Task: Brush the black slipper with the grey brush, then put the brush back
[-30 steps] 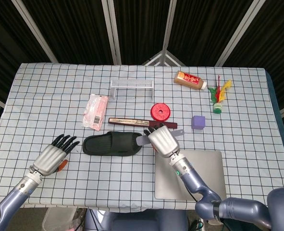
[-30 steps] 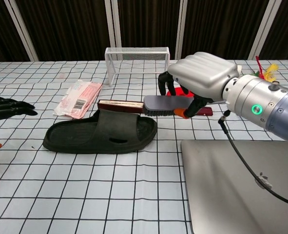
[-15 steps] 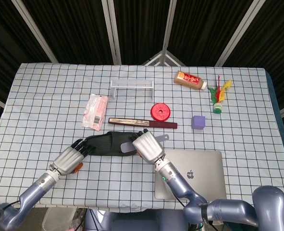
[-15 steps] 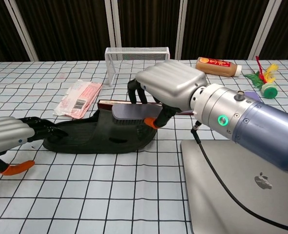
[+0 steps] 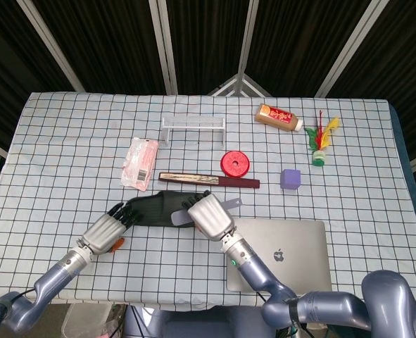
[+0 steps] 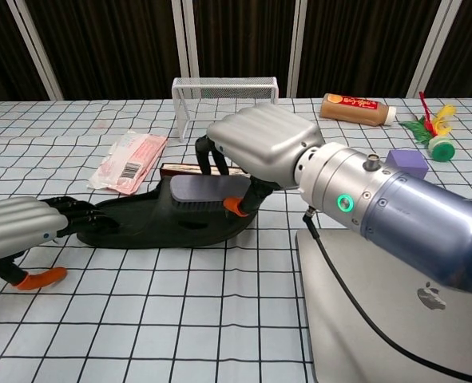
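Here the right hand has its fingers clamped on the grey brush, whose head rests on the strap of the black slipper, near the table's middle. The left hand lies at the slipper's far end with its fingers stretched onto the sole, touching it and gripping nothing; whether they press down I cannot tell.

To brush well, I would keep that left hand steadying the slipper, hold the bristles flat against the strap, and stroke lengthwise with light pressure so the shoe does not slide or twist.

Counted across the checked cloth: one slipper, one brush, one silver laptop, one pink packet, one white wire rack, one red disc, one purple cube, one brown bottle, one feathered shuttlecock.
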You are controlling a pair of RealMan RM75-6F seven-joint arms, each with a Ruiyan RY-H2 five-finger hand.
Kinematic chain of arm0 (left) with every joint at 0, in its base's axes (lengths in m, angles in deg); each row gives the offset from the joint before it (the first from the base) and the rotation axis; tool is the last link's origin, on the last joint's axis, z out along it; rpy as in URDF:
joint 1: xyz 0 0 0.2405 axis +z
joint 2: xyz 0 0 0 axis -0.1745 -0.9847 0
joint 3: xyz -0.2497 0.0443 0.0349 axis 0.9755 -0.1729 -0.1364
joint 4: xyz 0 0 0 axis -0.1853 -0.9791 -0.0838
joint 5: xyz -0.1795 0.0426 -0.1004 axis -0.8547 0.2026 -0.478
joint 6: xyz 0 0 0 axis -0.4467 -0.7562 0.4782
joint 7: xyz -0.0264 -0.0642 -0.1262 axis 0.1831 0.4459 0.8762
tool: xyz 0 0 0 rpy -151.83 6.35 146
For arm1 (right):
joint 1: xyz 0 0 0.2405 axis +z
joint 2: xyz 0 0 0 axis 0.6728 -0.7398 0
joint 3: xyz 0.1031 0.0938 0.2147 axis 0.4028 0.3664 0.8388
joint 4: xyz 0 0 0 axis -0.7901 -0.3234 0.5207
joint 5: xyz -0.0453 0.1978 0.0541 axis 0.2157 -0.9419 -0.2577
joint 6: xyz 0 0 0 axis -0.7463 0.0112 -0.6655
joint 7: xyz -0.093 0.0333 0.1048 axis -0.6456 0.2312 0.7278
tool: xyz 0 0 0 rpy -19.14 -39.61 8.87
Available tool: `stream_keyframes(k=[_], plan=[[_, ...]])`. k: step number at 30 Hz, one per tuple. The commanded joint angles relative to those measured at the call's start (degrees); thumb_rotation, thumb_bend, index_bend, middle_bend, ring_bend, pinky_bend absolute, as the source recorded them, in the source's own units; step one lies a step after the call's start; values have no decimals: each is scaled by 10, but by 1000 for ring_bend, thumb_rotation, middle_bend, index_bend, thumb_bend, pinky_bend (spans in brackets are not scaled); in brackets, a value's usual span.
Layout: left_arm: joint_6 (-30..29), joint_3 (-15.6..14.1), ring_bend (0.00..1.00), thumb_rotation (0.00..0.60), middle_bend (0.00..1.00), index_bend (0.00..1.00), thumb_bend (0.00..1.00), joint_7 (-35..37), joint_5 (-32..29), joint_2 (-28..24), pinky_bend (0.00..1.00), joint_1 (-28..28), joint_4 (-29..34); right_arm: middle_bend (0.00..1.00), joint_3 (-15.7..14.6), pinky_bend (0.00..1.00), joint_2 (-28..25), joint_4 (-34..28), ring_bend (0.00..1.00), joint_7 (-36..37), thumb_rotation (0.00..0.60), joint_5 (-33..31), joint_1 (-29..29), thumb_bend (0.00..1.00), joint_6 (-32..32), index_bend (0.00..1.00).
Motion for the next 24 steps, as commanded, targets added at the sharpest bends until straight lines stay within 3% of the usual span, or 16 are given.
stream_keyframes(k=[1, 11, 24], plan=[[-1, 0, 40, 600, 74, 0, 620, -2, 3, -1, 0, -4, 6, 677, 2, 492, 9, 3, 504, -12, 600, -3, 7, 811, -1, 718], [14, -4, 40, 600, 68, 0, 620, 5, -2, 2, 0, -18, 15, 677, 6, 492, 45, 23, 504, -30, 600, -13, 28, 810, -5, 718], [22, -13, 35, 600, 45, 0, 620, -41, -19, 8, 0, -19, 32, 677, 6, 491, 45, 46, 504, -10, 600, -20, 28, 810, -5, 718]])
